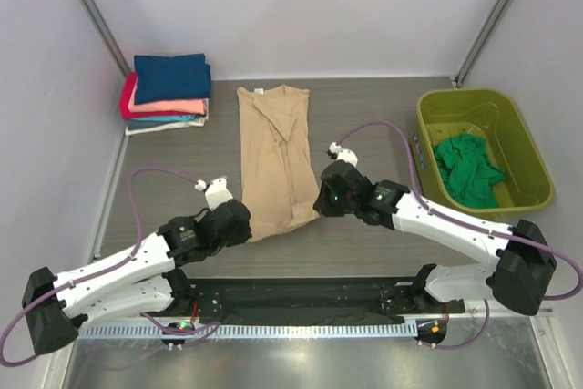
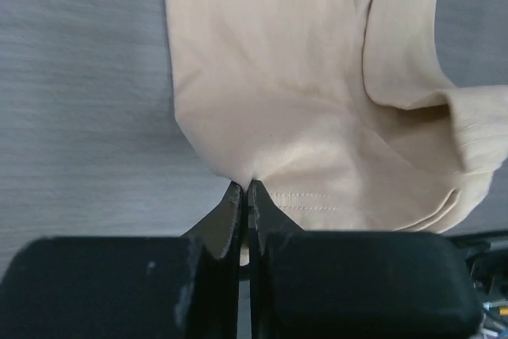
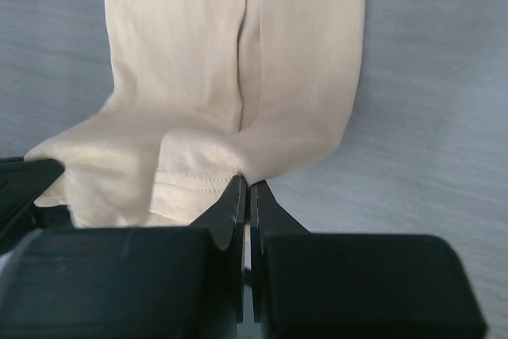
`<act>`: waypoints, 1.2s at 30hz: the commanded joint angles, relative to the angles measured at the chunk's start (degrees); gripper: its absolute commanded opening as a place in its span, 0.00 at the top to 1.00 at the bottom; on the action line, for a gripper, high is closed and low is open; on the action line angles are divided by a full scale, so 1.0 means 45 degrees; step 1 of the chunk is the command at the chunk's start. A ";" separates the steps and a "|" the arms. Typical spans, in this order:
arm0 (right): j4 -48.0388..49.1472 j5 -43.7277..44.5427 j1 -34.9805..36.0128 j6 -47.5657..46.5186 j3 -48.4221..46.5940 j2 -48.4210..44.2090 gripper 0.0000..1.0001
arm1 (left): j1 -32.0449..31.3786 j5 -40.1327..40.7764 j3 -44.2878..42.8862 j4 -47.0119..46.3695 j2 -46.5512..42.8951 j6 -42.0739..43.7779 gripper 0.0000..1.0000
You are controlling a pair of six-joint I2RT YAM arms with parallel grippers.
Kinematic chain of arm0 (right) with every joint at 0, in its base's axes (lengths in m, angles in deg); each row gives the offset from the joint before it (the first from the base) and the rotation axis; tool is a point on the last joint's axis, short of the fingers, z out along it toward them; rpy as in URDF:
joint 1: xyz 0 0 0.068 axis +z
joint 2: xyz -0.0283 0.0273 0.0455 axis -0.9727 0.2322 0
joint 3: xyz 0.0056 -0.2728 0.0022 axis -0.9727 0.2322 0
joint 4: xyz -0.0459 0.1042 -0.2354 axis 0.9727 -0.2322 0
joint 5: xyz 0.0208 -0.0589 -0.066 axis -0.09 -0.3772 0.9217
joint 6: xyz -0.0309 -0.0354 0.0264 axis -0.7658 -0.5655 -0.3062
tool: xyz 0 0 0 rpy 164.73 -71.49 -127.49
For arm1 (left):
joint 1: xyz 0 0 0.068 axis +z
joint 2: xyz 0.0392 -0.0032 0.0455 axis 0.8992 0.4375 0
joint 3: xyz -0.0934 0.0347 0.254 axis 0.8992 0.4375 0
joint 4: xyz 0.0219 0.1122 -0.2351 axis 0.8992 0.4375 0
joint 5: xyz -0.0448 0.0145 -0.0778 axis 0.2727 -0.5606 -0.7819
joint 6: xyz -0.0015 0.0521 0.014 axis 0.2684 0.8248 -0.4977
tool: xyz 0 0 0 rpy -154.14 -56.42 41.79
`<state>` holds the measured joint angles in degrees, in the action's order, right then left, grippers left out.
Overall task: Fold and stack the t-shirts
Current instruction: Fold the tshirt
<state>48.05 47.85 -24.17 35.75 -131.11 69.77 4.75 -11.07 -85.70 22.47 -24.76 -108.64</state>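
A tan beige cotton t-shirt [image 1: 273, 157] lies folded into a long narrow strip on the grey wood-grain table [image 1: 383, 116], collar at the far end. The left gripper [image 2: 244, 188] has its fingers pressed together on the near hem's left corner. The right gripper [image 3: 246, 186] is clamped likewise on the right corner (cloth bunches at both tips). Left of the shirt's collar sits a stack of folded cotton tees [image 1: 168, 93], navy on top. Well to its right, a lime-green rectangular plastic tub [image 1: 537, 166] holds a crumpled emerald green tee [image 1: 466, 168].
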 commanded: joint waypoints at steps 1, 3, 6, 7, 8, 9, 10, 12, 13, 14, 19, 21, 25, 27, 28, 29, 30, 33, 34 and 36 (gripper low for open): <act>0.0035 0.0591 -0.0705 -0.1134 -0.1342 0.0620 0.99 | 0.1301 -0.0219 -0.0644 -0.0662 0.0210 0.1650 1.00; 0.0035 0.0415 -0.1272 -0.1525 -0.2006 0.1204 0.99 | 0.2511 -0.1055 -0.0741 -0.1443 0.0561 0.2487 1.00; 0.0054 0.0317 -0.1995 -0.1994 -0.2827 0.1811 0.99 | 0.4094 -0.1956 -0.1207 -0.2264 0.1674 0.3330 1.00; 0.0054 0.0298 -0.2151 -0.2092 -0.3041 0.2220 0.99 | 0.4407 -0.2462 -0.1384 -0.2460 0.1986 0.3873 1.00; 0.0074 0.0259 -0.2346 -0.2170 -0.3411 0.2475 0.99 | 0.4952 -0.2641 -0.1560 -0.2810 0.2647 0.4053 1.00; 0.0093 0.0123 -0.2619 -0.2364 -0.3588 0.2710 0.99 | 0.5208 -0.2817 -0.1987 -0.2948 0.3001 0.4287 1.00; 0.0113 0.0064 -0.2776 -0.2444 -0.3784 0.3195 0.99 | 0.5443 -0.3128 -0.2185 -0.3104 0.3353 0.4676 1.00; 0.0152 -0.0131 -0.3108 -0.2697 -0.4369 0.3667 0.99 | 0.6088 -0.3422 -0.2634 -0.3554 0.4329 0.5049 1.00; 0.0171 -0.0210 -0.3206 -0.2756 -0.4545 0.3920 0.99 | 0.6303 -0.3579 -0.3100 -0.3633 0.4662 0.5205 1.00; 0.0210 -0.0307 -0.3304 -0.2815 -0.4895 0.4368 0.99 | 0.6749 -0.4044 -0.3376 -0.3827 0.4994 0.5574 1.00; 0.0288 -0.0951 -0.4007 -0.3088 -0.5874 0.5640 0.99 | 0.7651 -0.4790 -0.5016 -0.3790 0.7435 0.6300 1.00; 0.0288 -0.1166 -0.4183 -0.3147 -0.6323 0.6187 0.99 | 0.7945 -0.4967 -0.5661 -0.3790 0.7963 0.6398 1.00; 0.0347 -0.1538 -0.4554 -0.3284 -0.7026 0.7066 0.99 | 0.8335 -0.5240 -0.6541 -0.3770 0.9426 0.6418 1.00; 0.0367 -0.1870 -0.4769 -0.3362 -0.7495 0.7495 0.99 | 0.8570 -0.5338 -0.6931 -0.3750 0.9839 0.6418 1.00; 0.0348 -0.1948 -0.4828 -0.3401 -0.7651 0.7903 0.99 | 0.8744 -0.5435 -0.7049 -0.3770 1.0208 0.6418 1.00; 0.0328 -0.2045 -0.4925 -0.3459 -0.7962 0.8120 0.99 | 0.8804 -0.5494 -0.7166 -0.3770 1.0367 0.6418 1.00; 0.0328 -0.2046 -0.4965 -0.3499 -0.8101 0.8316 0.99 | 0.8882 -0.5494 -0.7438 -0.3751 1.0542 0.6418 1.00; 0.0328 -0.2591 -0.5140 -0.3519 -0.8647 0.9077 0.99 | 0.9117 -0.5592 -0.7966 -0.3653 1.1478 0.6496 1.00; 0.0308 -0.2632 -0.5218 -0.3519 -0.8803 0.9505 0.99 | 0.9253 -0.5689 -0.8452 -0.3518 1.1752 0.6535 1.00; 0.0173 -0.2729 -0.5355 -0.3538 -0.9408 0.9936 0.98 | 0.9429 -0.6332 -0.9137 -0.3361 1.2763 0.6574 0.97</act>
<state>48.53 37.79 -47.41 20.80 -168.84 112.52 45.86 -36.07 -121.63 7.89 28.70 -80.31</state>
